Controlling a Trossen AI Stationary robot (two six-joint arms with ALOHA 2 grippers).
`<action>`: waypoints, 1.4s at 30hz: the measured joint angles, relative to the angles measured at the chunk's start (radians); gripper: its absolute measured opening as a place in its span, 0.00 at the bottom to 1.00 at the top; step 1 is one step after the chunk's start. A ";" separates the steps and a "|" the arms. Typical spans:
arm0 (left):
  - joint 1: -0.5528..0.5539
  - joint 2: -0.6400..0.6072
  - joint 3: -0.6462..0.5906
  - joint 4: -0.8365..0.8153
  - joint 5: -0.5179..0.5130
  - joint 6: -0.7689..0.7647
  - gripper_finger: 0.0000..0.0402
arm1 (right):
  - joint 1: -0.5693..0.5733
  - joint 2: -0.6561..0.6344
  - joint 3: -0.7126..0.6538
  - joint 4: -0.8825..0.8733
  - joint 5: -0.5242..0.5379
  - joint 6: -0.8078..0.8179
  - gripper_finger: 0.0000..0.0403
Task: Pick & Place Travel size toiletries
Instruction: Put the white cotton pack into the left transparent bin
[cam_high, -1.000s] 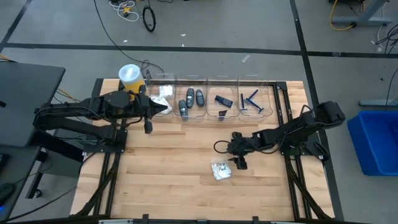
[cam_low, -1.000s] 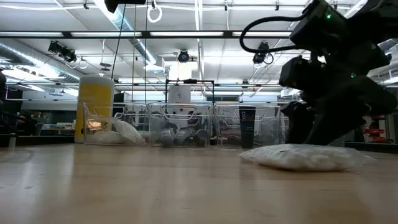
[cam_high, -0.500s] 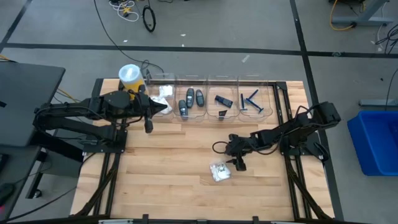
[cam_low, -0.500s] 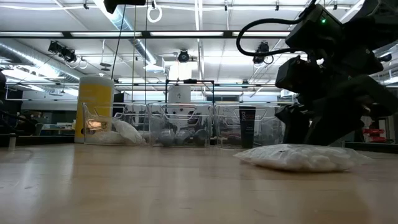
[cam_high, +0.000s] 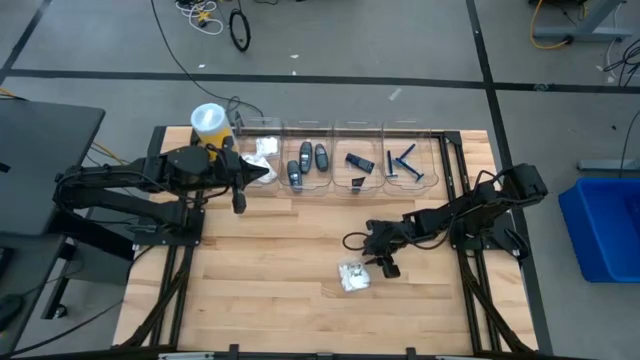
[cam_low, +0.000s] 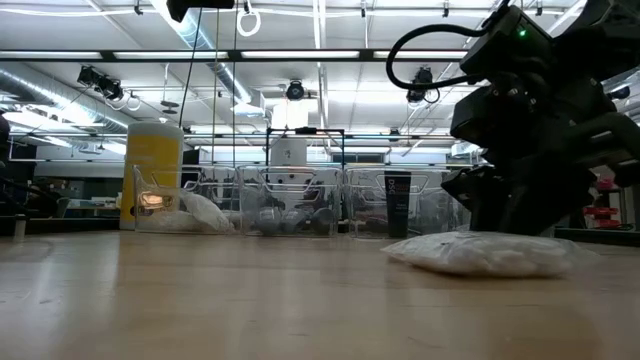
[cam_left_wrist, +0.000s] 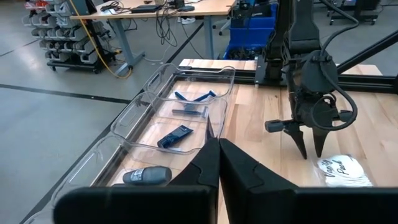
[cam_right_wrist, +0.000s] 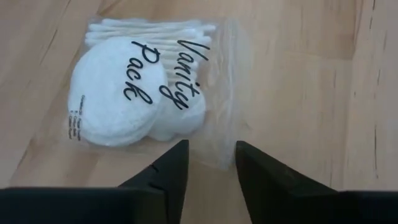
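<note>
right end effector apart, poised just at 3 o'clock of white vanity packet on counter; left end effector together at 9 o'clock, over trays.

— Inspector: What has changed since the earlier pictures?

— Assistant: The right gripper has shifted closer to the white packet; its fingers, parted, now sit at the packet's edge.

— Inspector: And in the low view?

— Assistant: The right gripper has moved slightly sideways behind the packet. The packet itself has shifted very slightly.
</note>
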 joint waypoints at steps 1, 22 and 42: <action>0.000 0.000 0.000 0.000 0.000 0.000 0.02 | 0.000 0.000 0.000 0.000 0.002 0.000 0.33; 0.000 0.000 0.000 0.000 0.000 0.000 0.02 | 0.000 0.000 0.000 0.000 0.008 0.000 0.12; 0.000 0.000 0.000 0.000 0.000 0.000 0.02 | 0.000 -0.001 0.037 0.038 -0.006 0.000 0.04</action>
